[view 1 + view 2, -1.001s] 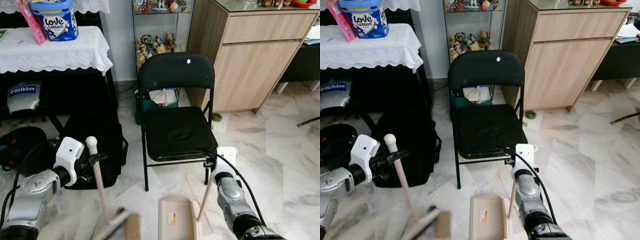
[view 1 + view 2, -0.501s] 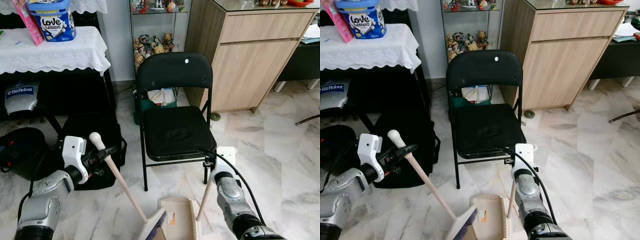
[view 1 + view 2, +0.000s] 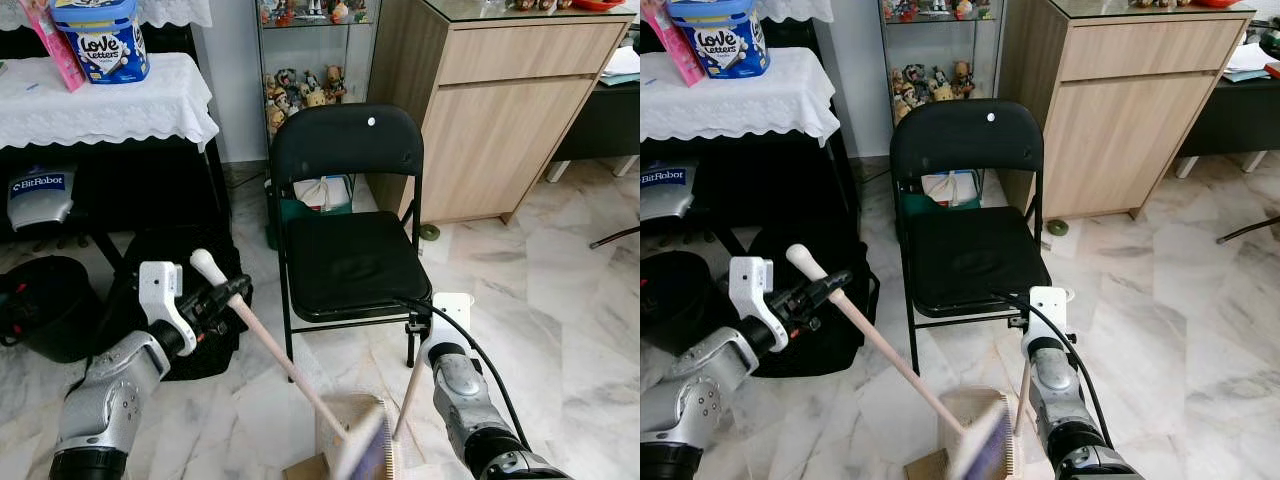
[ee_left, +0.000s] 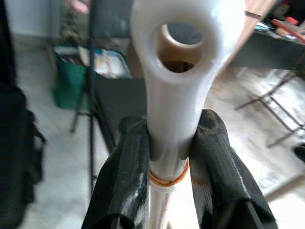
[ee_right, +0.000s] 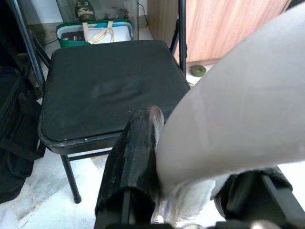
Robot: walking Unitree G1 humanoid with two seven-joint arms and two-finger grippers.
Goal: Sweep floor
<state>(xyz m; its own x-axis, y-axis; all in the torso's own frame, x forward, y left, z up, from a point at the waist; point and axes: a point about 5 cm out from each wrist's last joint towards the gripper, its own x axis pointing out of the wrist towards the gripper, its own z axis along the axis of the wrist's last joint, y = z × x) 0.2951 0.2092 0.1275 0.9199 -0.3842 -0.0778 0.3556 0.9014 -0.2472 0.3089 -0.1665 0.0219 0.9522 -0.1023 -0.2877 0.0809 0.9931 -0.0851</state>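
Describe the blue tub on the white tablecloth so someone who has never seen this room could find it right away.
Start from the black folding chair in the middle of the room and look up and to the robot's left, to the table with the lacy white tablecloth. The blue tub stands on it, beside a pink package. It is the round container with a white label reading "Love Letters".
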